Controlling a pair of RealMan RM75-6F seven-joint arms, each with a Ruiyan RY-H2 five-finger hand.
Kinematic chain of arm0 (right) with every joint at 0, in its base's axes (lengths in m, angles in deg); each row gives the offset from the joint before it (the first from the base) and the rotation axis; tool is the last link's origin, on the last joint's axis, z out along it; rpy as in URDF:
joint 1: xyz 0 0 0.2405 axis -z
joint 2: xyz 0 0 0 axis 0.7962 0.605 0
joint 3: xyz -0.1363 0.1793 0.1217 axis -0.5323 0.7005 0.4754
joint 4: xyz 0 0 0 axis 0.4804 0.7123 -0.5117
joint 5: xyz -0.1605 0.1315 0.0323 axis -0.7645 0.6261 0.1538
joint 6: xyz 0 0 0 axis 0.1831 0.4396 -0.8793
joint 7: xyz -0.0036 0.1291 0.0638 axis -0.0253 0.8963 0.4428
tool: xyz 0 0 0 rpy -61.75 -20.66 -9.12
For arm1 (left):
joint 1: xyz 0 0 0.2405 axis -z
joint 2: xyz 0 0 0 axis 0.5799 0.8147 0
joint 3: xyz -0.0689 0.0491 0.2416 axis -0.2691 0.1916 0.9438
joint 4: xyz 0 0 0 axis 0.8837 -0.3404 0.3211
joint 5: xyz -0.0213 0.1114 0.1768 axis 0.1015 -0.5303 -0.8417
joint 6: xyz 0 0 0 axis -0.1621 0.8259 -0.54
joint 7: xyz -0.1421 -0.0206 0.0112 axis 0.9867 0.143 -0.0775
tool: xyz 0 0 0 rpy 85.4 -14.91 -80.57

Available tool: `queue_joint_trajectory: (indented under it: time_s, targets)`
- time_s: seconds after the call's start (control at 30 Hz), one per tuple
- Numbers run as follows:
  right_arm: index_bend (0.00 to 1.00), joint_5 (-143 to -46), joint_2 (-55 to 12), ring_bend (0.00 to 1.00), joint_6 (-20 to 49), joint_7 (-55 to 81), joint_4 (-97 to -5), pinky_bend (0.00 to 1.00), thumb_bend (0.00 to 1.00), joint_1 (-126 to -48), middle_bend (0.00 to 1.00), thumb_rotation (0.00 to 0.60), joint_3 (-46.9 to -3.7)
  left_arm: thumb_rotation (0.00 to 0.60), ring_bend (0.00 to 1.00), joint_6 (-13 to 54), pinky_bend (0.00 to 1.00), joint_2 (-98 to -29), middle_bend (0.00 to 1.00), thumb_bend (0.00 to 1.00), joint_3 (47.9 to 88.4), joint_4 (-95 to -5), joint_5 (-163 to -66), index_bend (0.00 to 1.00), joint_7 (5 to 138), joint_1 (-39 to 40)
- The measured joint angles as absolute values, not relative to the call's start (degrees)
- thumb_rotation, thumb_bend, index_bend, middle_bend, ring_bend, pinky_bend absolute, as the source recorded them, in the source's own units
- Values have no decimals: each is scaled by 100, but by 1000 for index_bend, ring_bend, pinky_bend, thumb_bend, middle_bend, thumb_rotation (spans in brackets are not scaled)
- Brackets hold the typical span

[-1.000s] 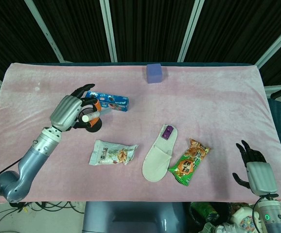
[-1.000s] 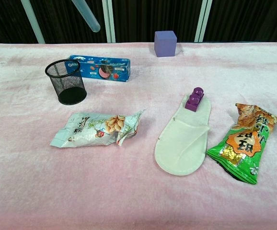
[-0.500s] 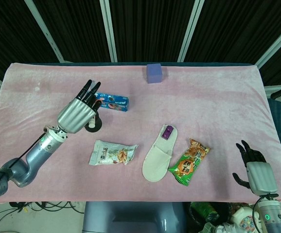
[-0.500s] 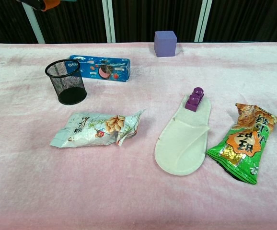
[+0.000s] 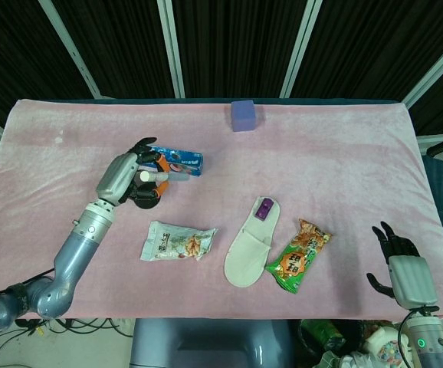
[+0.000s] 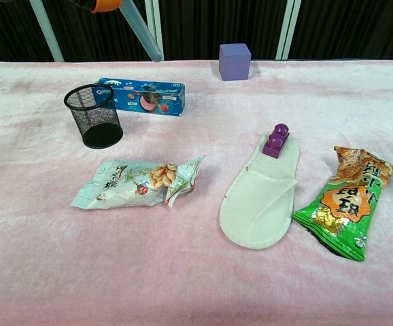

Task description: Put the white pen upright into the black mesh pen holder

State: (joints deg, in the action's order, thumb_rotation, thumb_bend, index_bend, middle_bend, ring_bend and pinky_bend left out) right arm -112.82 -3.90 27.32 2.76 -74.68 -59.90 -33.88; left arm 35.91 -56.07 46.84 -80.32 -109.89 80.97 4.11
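The white pen [image 5: 163, 175] is pinched in my left hand [image 5: 126, 179], above the table at the left. In the chest view the pen [image 6: 142, 35] slants down to the right from the top edge, well above the holder, below an orange fingertip [image 6: 105, 5]. The black mesh pen holder [image 6: 94, 116] stands upright and empty on the pink cloth. In the head view the holder [image 5: 147, 201] peeks out from under my left hand. My right hand [image 5: 400, 264] hangs at the front right corner, its fingers apart and holding nothing.
A blue cookie box [image 6: 142, 96] lies just behind the holder. A peanut snack bag [image 6: 137, 182] lies in front of it. A white slipper [image 6: 260, 193], a green snack bag [image 6: 341, 202] and a purple cube [image 6: 234, 61] lie further right.
My left hand has turned over the holder. Half a second ago its fingers pointed away and hid the pen; now the pen shows again, slanting to the right.
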Motion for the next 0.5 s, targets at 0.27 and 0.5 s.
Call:
queue_joint_trajectory:
  time_s: [0.27, 0.5]
  targets:
    - [0, -11262, -391, 167, 2745, 251, -7482, 164, 175, -5983, 17, 600, -3384, 600, 82, 5630, 190, -4939, 562, 393, 3065, -8973, -10160, 625, 11060, 22]
    - [0, -11236, -398, 167, 2719, 227, -7489, 164, 175, -5990, 17, 600, -3383, 600, 92, 5373, 199, -4883, 567, 393, 2493, -9364, -11393, 635, 11413, -528]
